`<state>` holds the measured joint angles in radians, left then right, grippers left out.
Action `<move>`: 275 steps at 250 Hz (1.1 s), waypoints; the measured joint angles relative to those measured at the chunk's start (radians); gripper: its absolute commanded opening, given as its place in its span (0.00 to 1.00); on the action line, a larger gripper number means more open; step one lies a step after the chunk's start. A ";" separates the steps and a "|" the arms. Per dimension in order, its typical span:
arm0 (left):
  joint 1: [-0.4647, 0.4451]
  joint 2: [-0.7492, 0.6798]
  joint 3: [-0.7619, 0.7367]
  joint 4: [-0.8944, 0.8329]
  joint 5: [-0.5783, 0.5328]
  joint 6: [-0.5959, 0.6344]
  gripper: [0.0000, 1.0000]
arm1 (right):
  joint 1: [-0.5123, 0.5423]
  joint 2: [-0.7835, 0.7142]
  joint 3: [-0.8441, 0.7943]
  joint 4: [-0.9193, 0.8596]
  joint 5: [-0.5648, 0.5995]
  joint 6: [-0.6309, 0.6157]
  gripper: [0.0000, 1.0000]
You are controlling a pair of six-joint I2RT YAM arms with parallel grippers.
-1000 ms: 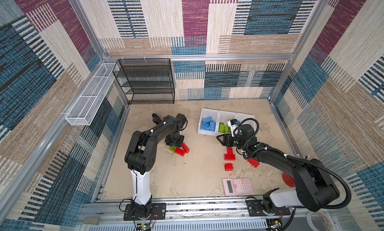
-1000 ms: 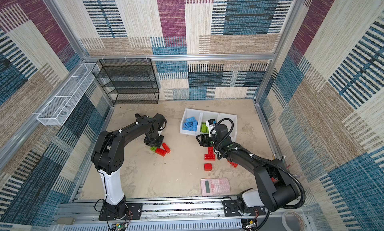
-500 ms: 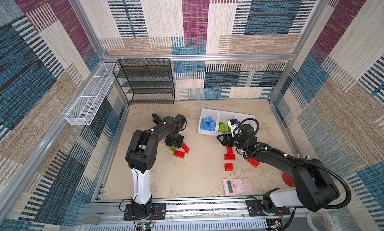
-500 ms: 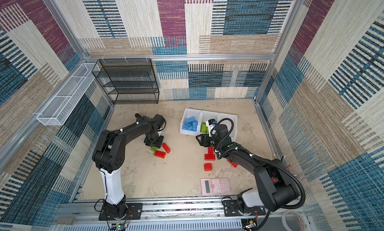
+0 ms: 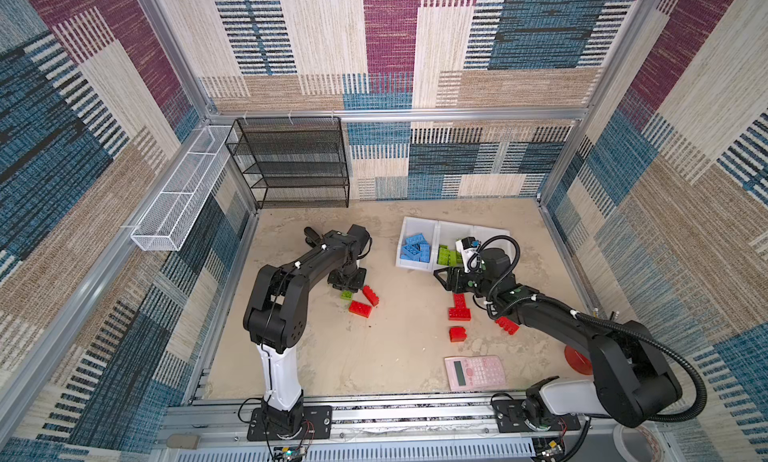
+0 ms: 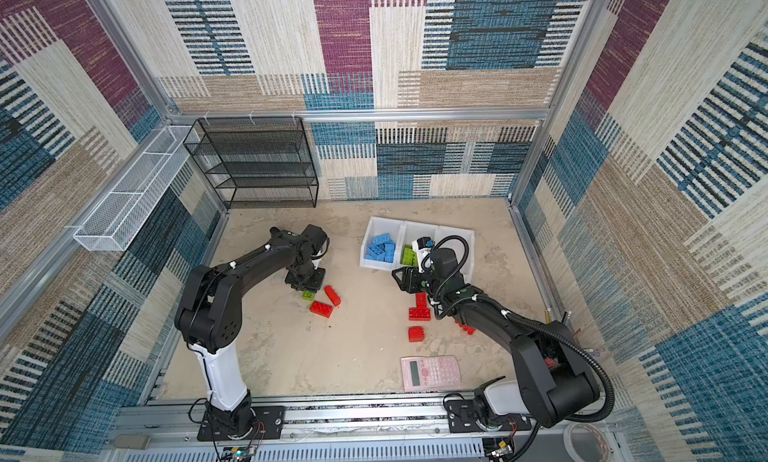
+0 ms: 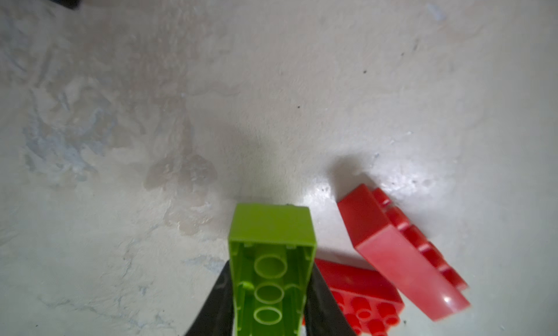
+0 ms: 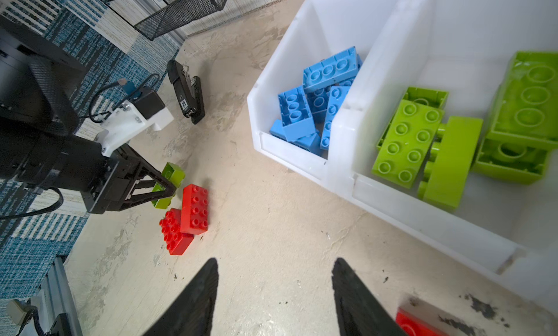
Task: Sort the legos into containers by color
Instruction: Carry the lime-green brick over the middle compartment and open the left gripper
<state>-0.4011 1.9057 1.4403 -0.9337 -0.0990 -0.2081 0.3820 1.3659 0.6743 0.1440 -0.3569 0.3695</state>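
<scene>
The left gripper [image 7: 270, 268] has closed on a green lego [image 7: 271, 225] beside two red legos [image 7: 392, 253]; right gripper [image 8: 276, 260] gapes.

Bright, even light; soft shadows; wrist views slightly blurred.

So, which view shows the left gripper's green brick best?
Left wrist view: the green brick is large, hollow side visible, fingers on both sides. Right wrist view: small, partly behind the left gripper. Both top views: only a corner.
</scene>
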 measured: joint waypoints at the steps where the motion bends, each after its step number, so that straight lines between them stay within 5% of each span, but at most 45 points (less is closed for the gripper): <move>1: 0.000 -0.002 0.000 0.000 0.000 0.000 0.26 | 0.000 0.000 0.000 0.000 0.000 0.000 0.62; 140: -0.047 -0.121 0.231 0.006 0.221 -0.085 0.27 | 0.000 -0.232 -0.042 -0.058 0.002 0.005 0.75; 275: -0.187 0.230 0.669 0.146 0.423 -0.222 0.26 | 0.000 -0.539 -0.081 -0.277 0.196 0.013 0.91</move>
<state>-0.5880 2.1357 2.1098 -0.7879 0.3244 -0.4297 0.3820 0.8272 0.5930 -0.1333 -0.1608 0.3824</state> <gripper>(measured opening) 0.334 0.891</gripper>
